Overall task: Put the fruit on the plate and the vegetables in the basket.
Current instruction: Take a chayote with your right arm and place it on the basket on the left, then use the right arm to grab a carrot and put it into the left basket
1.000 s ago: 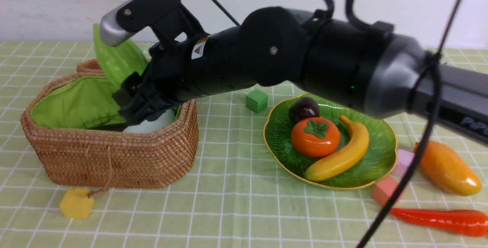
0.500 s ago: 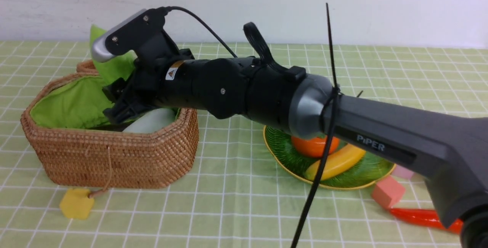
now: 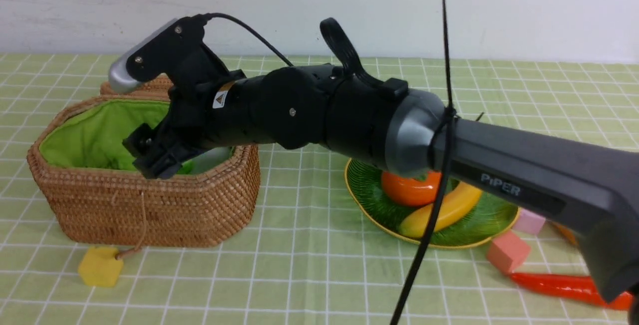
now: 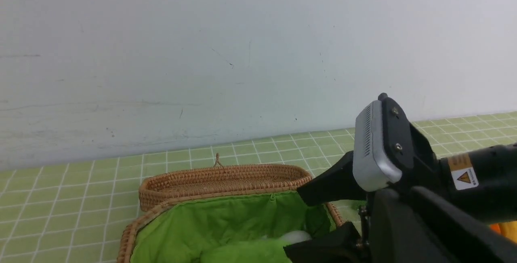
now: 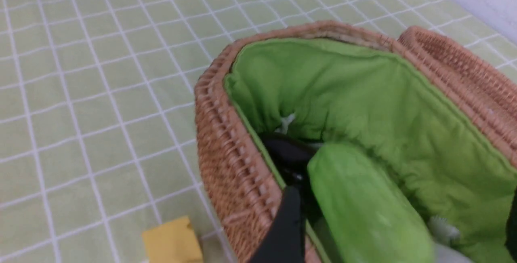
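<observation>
Right gripper hangs spread wide over the brown woven wicker basket on the table left side, white and green vegetables lying inside; left gripper's closed.

**Colours on our table**

We see a pale green cloth gridded in white. The basket is brown wicker, its lining bright green, the cube beside it yellow. The plate is ribbed green with a gold rim. We note an orange persimmon, a yellow banana, a red-orange carrot, pink cubes and a black-and-grey arm.
</observation>
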Tool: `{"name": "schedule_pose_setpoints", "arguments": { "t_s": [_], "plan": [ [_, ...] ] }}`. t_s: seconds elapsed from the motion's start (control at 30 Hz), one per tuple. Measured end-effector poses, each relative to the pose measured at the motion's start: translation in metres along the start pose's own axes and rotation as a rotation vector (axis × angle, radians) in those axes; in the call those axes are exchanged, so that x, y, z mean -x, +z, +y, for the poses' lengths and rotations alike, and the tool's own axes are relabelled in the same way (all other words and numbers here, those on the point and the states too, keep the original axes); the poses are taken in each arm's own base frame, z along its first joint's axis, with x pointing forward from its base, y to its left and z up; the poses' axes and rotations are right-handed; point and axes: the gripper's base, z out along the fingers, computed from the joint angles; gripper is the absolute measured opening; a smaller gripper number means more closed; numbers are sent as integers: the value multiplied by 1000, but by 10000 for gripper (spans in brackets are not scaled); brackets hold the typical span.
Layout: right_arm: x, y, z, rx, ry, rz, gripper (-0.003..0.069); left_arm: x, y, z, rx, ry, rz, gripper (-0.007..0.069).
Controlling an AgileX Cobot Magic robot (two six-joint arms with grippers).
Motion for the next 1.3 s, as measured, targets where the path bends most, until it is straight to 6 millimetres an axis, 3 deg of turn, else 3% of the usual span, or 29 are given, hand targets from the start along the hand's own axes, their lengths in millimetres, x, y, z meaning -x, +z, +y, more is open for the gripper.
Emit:
{"name": "schedule_pose_setpoints", "arguments": {
  "t_s": [0.17, 0.23, 0.4, 0.47, 0.53, 0.7, 0.83, 0.9, 0.93, 0.97, 1.0, 1.1, 1.2, 1.27, 1.3],
  "plan": [
    [21, -56, -2, 84, -11, 157, 541, 0, 0, -3, -30, -40, 5, 32],
    [29, -90, -4, 102, -7, 241, 463, -2, 0, -5, -56, -94, 29, 32],
    [35, -162, -20, 44, 10, 447, 179, -8, -1, -15, -155, -148, 99, 33],
    [34, -179, -27, 8, 18, 497, 64, -10, -2, -19, -201, -149, 122, 33],
    [34, -191, -34, -28, 38, 514, -4, -11, -3, -24, -257, -128, 142, 33],
    [29, -216, -50, -124, 135, 520, -17, -13, -9, -38, -424, -94, 174, 33],
    [11, -241, -55, -188, 160, 562, -10, -15, -13, -46, -518, -64, 187, 33],
    [-15, -263, -58, -247, 169, 628, -6, -17, -17, -50, -587, -14, 202, 33],
    [-18, -263, -59, -251, 172, 640, -6, -17, -17, -51, -601, -13, 205, 33],
    [-38, -275, -62, -282, 178, 694, -1, -19, -19, -54, -634, 16, 215, 33],
    [-40, -278, -62, -291, 171, 698, 0, -19, -20, -54, -640, 17, 216, 33],
    [-85, -292, -81, -349, 226, 836, 29, -21, -23, -57, -695, 72, 225, 33],
    [-116, -293, -101, -330, 281, 923, 101, -21, -23, -58, -705, 74, 223, 34],
    [-124, -293, -108, -309, 289, 943, 147, -21, -23, -58, -707, 74, 225, 34],
    [-135, -291, -120, -263, 304, 960, 232, -21, -23, -58, -707, 76, 224, 34]
  ]
}}
